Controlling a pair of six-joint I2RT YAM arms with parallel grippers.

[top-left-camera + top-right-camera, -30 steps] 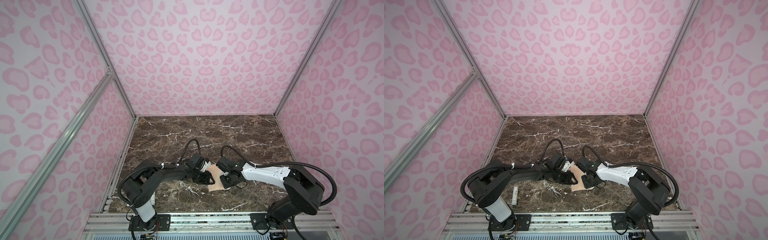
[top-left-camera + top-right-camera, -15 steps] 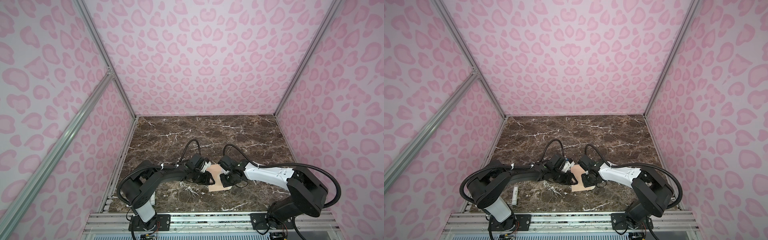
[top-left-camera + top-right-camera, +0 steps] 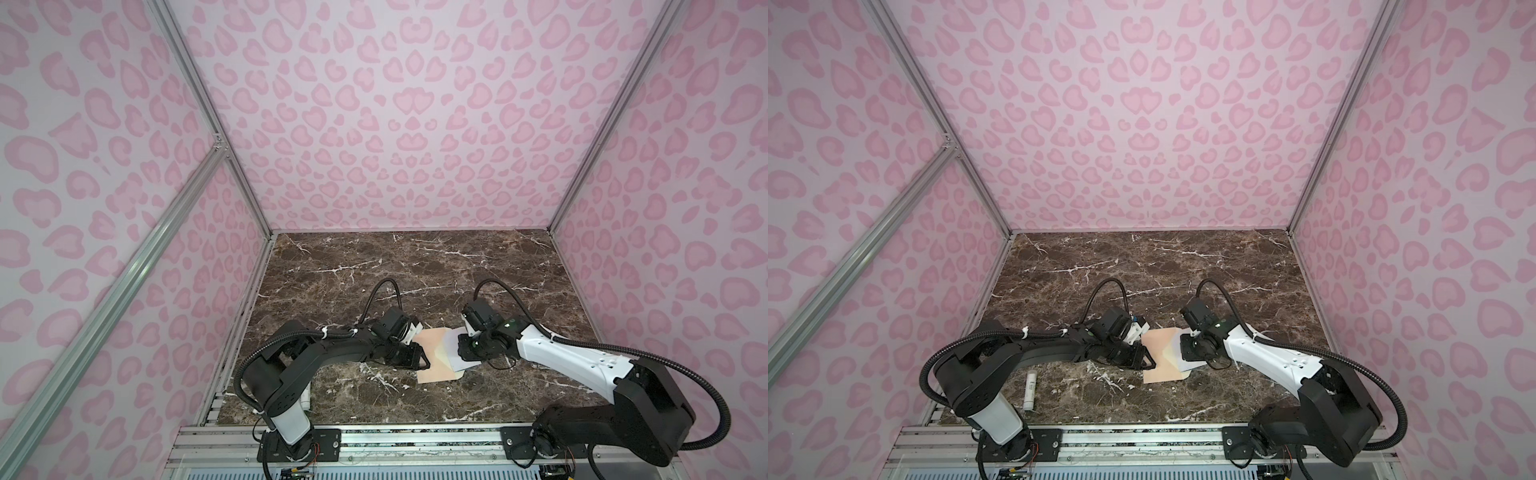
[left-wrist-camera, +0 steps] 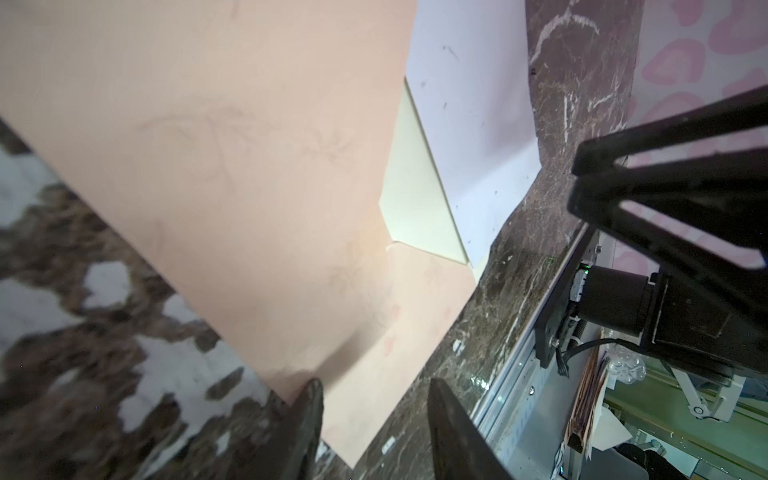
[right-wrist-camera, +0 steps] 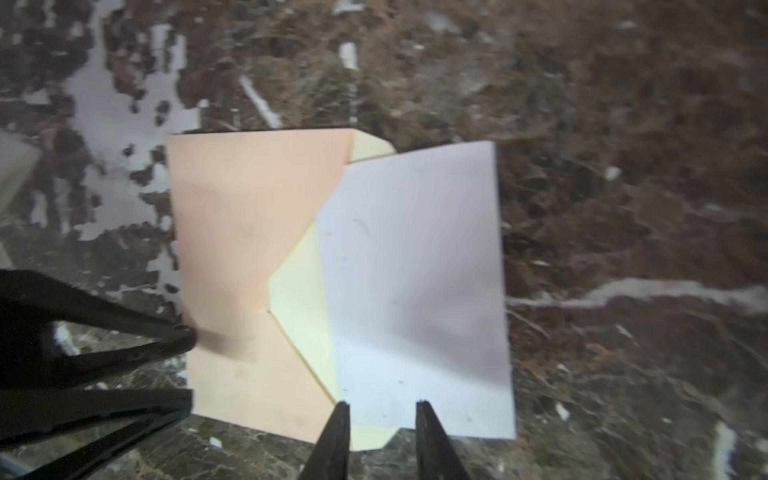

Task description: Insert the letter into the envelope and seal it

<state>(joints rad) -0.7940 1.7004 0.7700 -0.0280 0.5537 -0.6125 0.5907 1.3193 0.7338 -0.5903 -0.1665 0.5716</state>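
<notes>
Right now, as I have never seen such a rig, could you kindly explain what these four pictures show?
These are two robot arms fixed at the front of a marble-look table, a left arm and a right arm. Both top views look down from two separate overhead cameras; the other two pictures come from a camera on each wrist. On the table lies a peach envelope with a white letter partly slid in, much of it sticking out. The left tool is open, one fingertip touching the envelope's edge. The right tool is open at the letter's edge, gripping nothing. A white tube lies near the left arm's base.
</notes>
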